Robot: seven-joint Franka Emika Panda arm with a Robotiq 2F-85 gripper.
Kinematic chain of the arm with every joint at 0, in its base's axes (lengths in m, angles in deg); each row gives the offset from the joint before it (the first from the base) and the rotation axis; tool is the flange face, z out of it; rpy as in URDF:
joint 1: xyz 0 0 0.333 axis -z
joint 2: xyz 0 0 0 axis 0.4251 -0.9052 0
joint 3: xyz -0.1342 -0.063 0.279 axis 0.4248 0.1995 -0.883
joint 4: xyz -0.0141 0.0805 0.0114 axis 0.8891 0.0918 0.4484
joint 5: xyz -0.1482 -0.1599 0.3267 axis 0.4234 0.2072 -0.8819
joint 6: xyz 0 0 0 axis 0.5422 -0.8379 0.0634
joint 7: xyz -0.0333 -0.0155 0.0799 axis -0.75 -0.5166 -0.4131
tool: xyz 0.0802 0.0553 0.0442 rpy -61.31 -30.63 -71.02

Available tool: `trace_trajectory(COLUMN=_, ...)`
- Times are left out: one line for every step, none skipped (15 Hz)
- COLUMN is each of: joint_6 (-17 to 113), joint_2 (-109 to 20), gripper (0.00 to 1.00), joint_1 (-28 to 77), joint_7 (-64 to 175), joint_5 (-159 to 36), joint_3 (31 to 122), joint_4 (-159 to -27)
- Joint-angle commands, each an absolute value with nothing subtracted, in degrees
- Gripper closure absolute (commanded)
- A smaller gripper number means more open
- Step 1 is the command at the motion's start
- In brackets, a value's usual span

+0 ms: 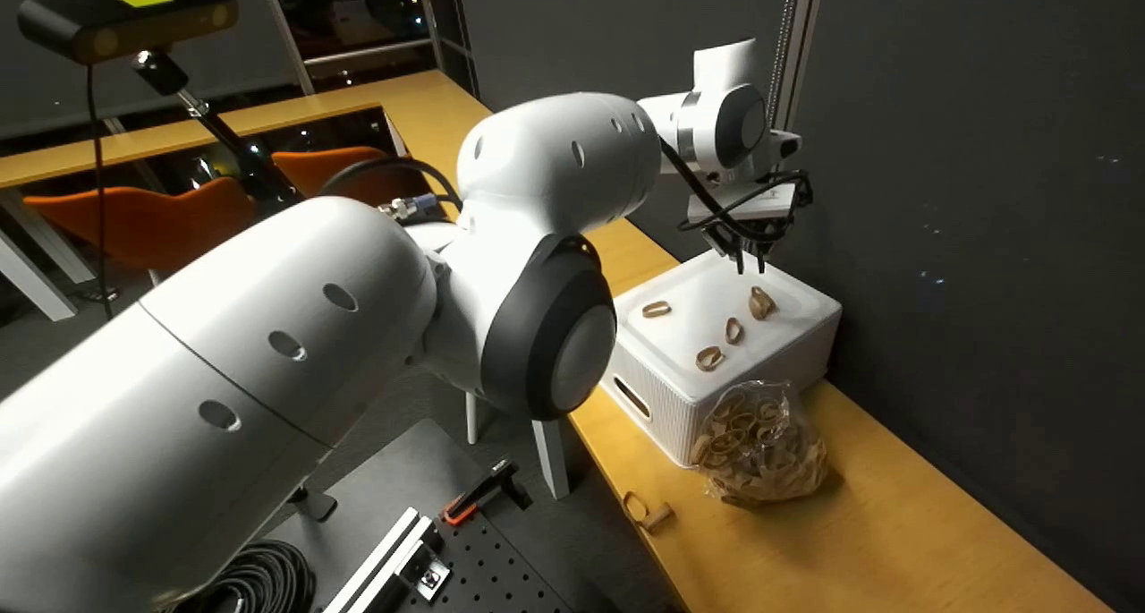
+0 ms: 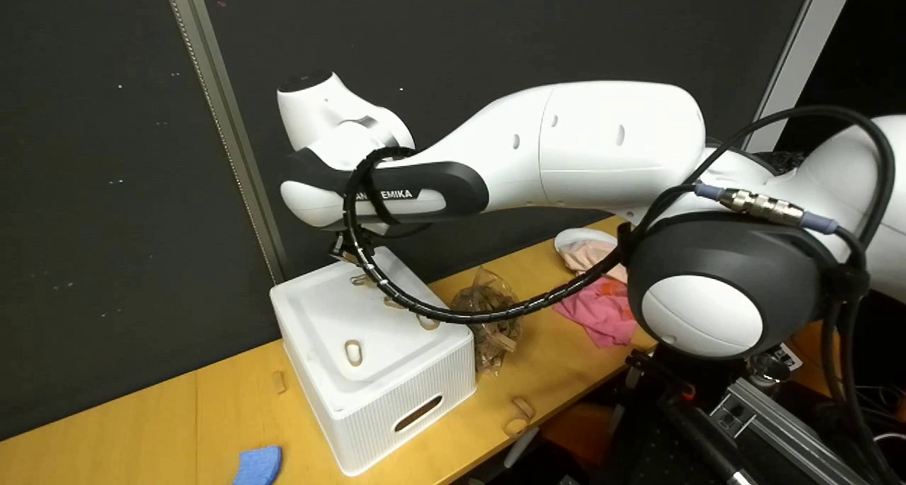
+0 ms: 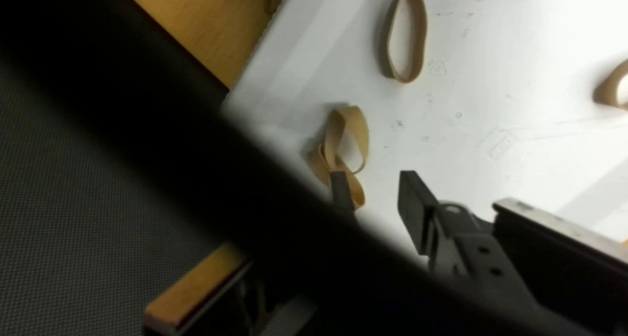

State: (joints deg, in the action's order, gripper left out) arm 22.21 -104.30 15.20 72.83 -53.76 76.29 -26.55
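Wrist view: your pincer (image 3: 375, 193) stands partly spread, with white surface showing between its two tips. One tip overlaps a clump of tan bands (image 3: 359, 130) lying on the flat top of a white box (image 3: 471, 164); whether they touch, you cannot tell from here. Higher in this view an oval band (image 3: 419, 32) lies on the same top, and part of a further band (image 3: 610, 87) shows at the right border.

In an exterior view you see the tips hanging over the far part of the box top, with a gap between them and the clump. Three single bands (image 1: 734, 330) lie scattered on that top as well. The side wall has a long slot (image 1: 632, 398), but what the box holds is hidden from you. Just beside the box, on the table (image 1: 921, 541), sits a clear plastic bag (image 1: 784, 400) packed with many more bands (image 1: 751, 443). Two loose bands (image 1: 657, 517) lie near the table edge.

In an exterior view, where the cable (image 2: 481, 318) partly covers the pincer, a pale pink cloth (image 2: 591, 256) lies in or over a white dish (image 2: 568, 238), past the bag, with a bright pink cloth (image 2: 600, 315) beside it. A tan piece (image 2: 279, 381) and a blue piece (image 2: 258, 464) lie on the box's opposite side.
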Motion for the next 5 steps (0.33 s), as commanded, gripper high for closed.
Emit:
trace_trajectory(joint_6=19.9, joint_2=-104.1, gripper=0.38, joint_1=15.0, joint_7=70.4, joint_5=-54.3, joint_3=76.4, joint_4=-25.7)
trace_trajectory(joint_6=19.6, joint_2=-103.9, gripper=0.29, joint_1=15.0, joint_7=69.8, joint_5=-54.4, joint_3=76.4, joint_4=-25.8)
trace_trajectory(joint_6=19.2, joint_2=-103.5, gripper=0.23, joint_1=15.1, joint_7=69.3, joint_5=-54.6, joint_3=76.3, joint_4=-26.0)
trace_trajectory(joint_6=18.9, joint_2=-103.0, gripper=0.16, joint_1=15.1, joint_7=68.7, joint_5=-54.6, joint_3=76.3, joint_4=-26.5)
trace_trajectory(joint_6=18.7, joint_2=-102.7, gripper=0.08, joint_1=15.2, joint_7=68.2, joint_5=-54.6, joint_3=76.3, joint_4=-26.8)
